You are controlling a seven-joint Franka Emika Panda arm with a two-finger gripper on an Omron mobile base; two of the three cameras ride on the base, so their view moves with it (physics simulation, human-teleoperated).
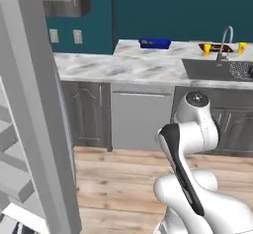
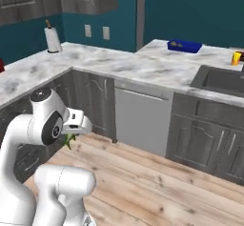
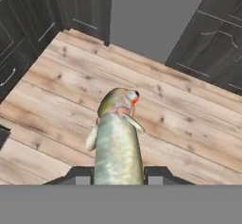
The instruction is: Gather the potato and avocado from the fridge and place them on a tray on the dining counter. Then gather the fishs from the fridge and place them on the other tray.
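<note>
At the left edge of the left base view stands the open grey door of the fridge (image 1: 29,109), with white shelves low beside it. To its right runs the marbled dining counter (image 1: 123,65). On its far edge lies the blue tray (image 1: 154,43), holding small items too small to name. Farther right, past the faucet (image 1: 225,40) of the inset sink (image 1: 217,70), sits the dark reddish-brown tray (image 1: 216,47) between two yellow things. Below the counter a grey dishwasher (image 1: 140,119) faces the wood floor (image 1: 118,178). In the hand view the gripper (image 3: 116,175) is closed partway on a grey-green fish (image 3: 117,138), clamped between the fingertips, its head pointing out over the floor.
</note>
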